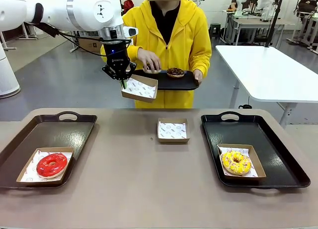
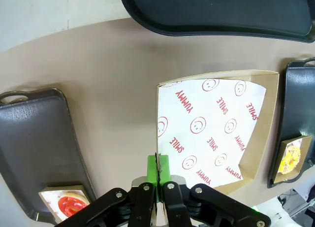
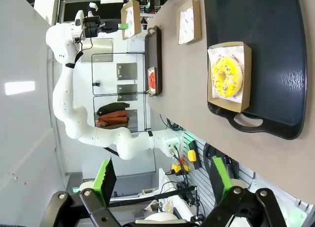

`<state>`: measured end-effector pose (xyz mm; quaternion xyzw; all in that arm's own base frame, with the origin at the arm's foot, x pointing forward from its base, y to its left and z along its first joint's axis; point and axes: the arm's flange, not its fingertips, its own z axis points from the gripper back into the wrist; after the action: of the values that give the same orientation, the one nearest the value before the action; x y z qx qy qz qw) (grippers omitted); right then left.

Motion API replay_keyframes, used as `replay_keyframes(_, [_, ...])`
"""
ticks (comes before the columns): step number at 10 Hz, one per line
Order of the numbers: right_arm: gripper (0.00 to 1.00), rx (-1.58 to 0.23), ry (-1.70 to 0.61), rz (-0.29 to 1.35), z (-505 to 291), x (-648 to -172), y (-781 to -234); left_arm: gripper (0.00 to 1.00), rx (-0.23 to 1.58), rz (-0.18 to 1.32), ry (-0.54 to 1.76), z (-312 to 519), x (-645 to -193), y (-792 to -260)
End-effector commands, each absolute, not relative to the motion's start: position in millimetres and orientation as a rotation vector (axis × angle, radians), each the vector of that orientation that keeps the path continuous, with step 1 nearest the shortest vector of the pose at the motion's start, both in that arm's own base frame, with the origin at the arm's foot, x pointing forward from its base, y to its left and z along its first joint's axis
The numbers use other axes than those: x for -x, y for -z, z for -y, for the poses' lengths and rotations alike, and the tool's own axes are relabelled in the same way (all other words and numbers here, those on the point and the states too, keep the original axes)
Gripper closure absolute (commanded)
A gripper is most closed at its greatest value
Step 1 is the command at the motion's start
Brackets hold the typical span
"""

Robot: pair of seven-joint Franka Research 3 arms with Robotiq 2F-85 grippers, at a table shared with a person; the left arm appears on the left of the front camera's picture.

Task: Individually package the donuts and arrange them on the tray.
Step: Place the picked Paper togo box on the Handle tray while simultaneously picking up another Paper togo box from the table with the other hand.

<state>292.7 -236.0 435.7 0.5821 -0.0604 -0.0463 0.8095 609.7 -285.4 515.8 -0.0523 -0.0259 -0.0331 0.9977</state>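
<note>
Donuts: red donut (image 1: 51, 164) and yellow donut (image 1: 236, 161) boxed; chocolate donut (image 1: 175, 71) unboxed; left fingers (image 2: 163, 170) pinch an empty box (image 2: 211, 128); right fingers (image 3: 107, 177) spread wide.

White left arm (image 1: 74, 10), black claw (image 1: 123, 81) with green pads (image 2: 152, 170).

This is a robotics lab set in a large open hall. A white robot arm (image 1: 74, 10) with cables trailing along it works over a tan counter (image 1: 139, 189). Beyond it lies a bare, polished grey floor (image 1: 54, 75) with a plain white table (image 1: 268, 70) and more workbenches farther back. The right wrist view shows a pegboard of hand tools (image 3: 189, 155) and glass-fronted cabinets (image 3: 118, 89) against a white wall.
</note>
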Motion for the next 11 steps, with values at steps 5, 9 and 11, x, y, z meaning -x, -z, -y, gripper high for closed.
replay_keyframes(5, [0.00,-1.256,0.116,0.133,232.1,-291.2,-439.1,1.00,0.110,0.056,0.073,281.9,-603.6,-514.8])
replay_keyframes(9, [0.00,-1.256,0.116,0.133,232.1,-291.2,-439.1,1.00,0.110,0.056,0.073,281.9,-603.6,-514.8])
replay_keyframes(11, [0.00,-1.256,0.116,0.133,232.1,-291.2,-439.1,1.00,0.110,0.056,0.073,281.9,-603.6,-514.8])
